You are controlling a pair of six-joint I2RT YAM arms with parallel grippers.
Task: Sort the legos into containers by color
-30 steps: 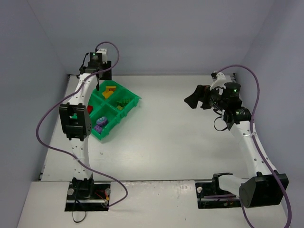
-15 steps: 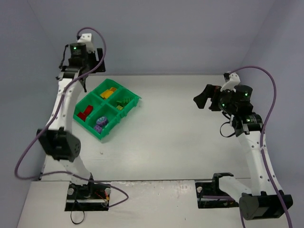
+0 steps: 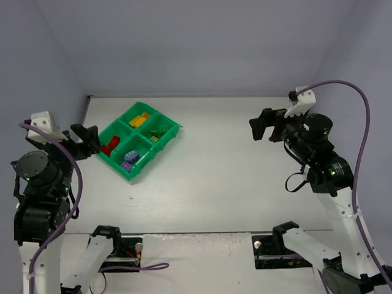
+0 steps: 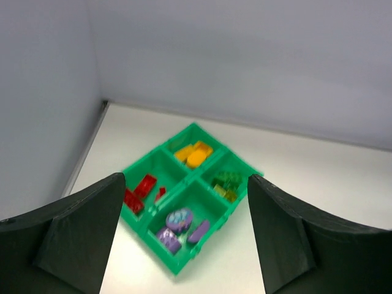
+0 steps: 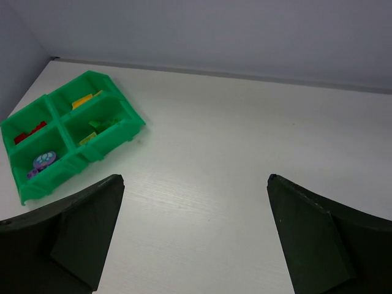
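Pulled back from over the green tray [image 3: 173, 130], the left gripper [image 3: 86, 139] hangs near-left, jaws spread, empty; right gripper [image 3: 262, 125] likewise spread, empty; legos [image 3: 131, 158] sorted inside

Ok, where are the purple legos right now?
Top view: the purple legos lie in the green tray's nearest compartment, table's left side, beside the red legos' compartment.
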